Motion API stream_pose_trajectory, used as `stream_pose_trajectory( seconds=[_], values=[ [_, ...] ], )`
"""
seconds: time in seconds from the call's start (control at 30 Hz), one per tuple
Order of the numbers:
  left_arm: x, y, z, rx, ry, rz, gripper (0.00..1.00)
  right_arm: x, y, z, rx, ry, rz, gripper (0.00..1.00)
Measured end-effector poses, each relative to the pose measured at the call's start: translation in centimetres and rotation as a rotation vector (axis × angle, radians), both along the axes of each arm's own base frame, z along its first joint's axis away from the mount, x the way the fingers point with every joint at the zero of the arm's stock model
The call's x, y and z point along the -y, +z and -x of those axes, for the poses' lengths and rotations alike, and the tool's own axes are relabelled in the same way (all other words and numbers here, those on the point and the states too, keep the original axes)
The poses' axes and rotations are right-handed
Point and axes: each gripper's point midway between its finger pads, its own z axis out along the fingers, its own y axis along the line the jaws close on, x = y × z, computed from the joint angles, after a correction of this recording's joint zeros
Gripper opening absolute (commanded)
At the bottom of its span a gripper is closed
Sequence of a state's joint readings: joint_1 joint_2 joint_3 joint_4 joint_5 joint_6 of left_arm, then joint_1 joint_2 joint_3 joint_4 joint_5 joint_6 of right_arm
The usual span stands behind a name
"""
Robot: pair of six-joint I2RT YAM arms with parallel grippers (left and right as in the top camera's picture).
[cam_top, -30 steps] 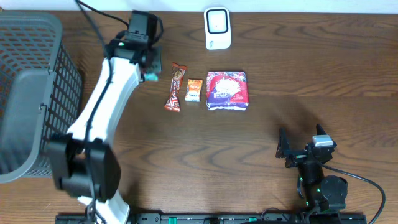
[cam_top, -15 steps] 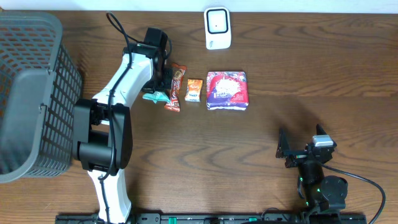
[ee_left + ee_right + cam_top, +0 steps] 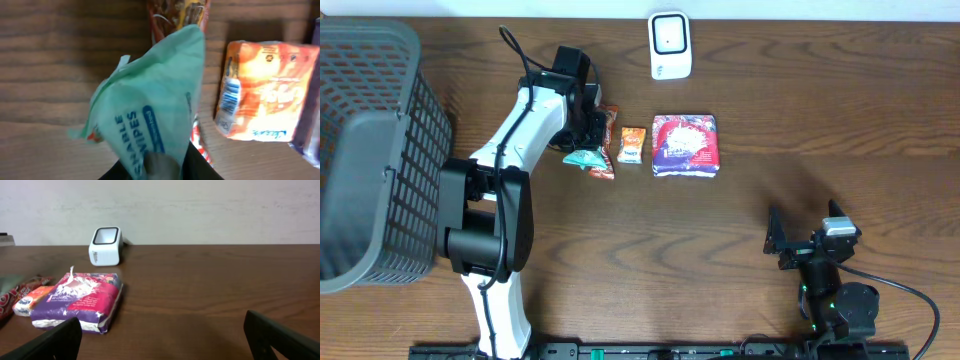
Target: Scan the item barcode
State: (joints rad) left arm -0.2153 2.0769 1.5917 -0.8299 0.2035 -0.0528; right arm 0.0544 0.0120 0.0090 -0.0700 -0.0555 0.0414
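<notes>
Worktop (image 3: 820,120), as I find it:

- Wipes (image 3: 150,100): teal pack, the task's item as I read it. It hangs at the left gripper (image 3: 160,165), just beside and partly over the bar (image 3: 609,118), at the left end of the row.
- Left gripper: the pack's end sits between the jaws. I cannot tell whether they pinch it or merely flank it.
- Right gripper (image 3: 165,340): jaws wide apart, empty, parked at the near right, well apart from everything.
- Snack (image 3: 260,90): orange, barcode showing on its side.
- Purple pack (image 3: 685,145): right end of the row.
- Scanner (image 3: 670,45): white, far edge, beyond the row.
- Basket (image 3: 380,90): grey, far left.

Step in hand, as I judge it: handling the wipes at the row, the scan not yet made. I see no barcode on the pack's visible face. Next I would open the jaws, leave the wipes by the bar, then move the gripper away.
</notes>
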Motion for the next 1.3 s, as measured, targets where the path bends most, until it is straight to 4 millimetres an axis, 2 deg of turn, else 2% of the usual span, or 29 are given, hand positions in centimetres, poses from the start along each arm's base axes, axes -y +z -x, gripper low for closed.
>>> stream_pose_trajectory(
  seconds=[0.1,0.23,0.3,0.37,0.4,0.43,0.5,0.57,0.63,0.8,0.87,0.97,1.03,1.13,1.3],
  values=[
    [-1.1,-0.1,-0.3,0.016,0.002,-0.068,0.26,0.0,0.0,0.0,0.000,0.000,0.000,0.99],
    [-2.0,-0.2,-0.5,0.027,-0.004,-0.115,0.48,0.0,0.0,0.0,0.000,0.000,0.000,0.99],
    [-2.0,-0.2,-0.5,0.028,-0.006,-0.117,0.50,0.0,0.0,0.0,0.000,0.000,0.000,0.99],
    [-2.1,-0.2,-0.5,0.028,-0.006,-0.120,0.59,0.0,0.0,0.0,0.000,0.000,0.000,0.99],
    [-2.1,-0.2,-0.5,0.027,-0.004,-0.120,0.60,0.0,0.0,0.0,0.000,0.000,0.000,0.99],
    [-2.1,-0.2,-0.4,0.028,-0.004,-0.121,0.71,0.0,0.0,0.0,0.000,0.000,0.000,0.99],
    [-2.1,0.1,-0.5,0.032,0.002,-0.122,1.00,0.0,0.0,0.0,0.000,0.000,0.000,0.99],
    [-2.1,1.1,-0.6,0.056,0.012,-0.115,0.98,0.0,0.0,0.0,0.000,0.000,0.000,0.99],
    [-2.0,3.2,-0.9,0.105,0.024,-0.103,0.98,0.0,0.0,0.0,0.000,0.000,0.000,0.99],
    [-2.7,13.2,-1.4,0.347,0.065,-0.046,0.98,0.0,0.0,0.0,0.000,0.000,0.000,0.99],
    [-4.0,17.8,-1.0,0.454,0.118,-0.019,0.98,0.0,0.0,0.0,0.000,0.000,0.000,0.99],
    [-7.0,23.0,0.1,0.574,0.219,0.003,0.98,0.0,0.0,0.0,0.000,0.000,0.000,0.99],
    [-9.0,25.4,0.9,0.631,0.283,0.005,0.98,0.0,0.0,0.0,0.000,0.000,0.000,0.99],
    [-10.5,27.5,1.9,0.683,0.328,0.008,0.98,0.0,0.0,0.0,0.000,0.000,0.000,0.99],
    [-10.7,28.2,2.4,0.699,0.344,0.015,0.98,0.0,0.0,0.0,0.000,0.000,0.000,0.99]
  ],
)
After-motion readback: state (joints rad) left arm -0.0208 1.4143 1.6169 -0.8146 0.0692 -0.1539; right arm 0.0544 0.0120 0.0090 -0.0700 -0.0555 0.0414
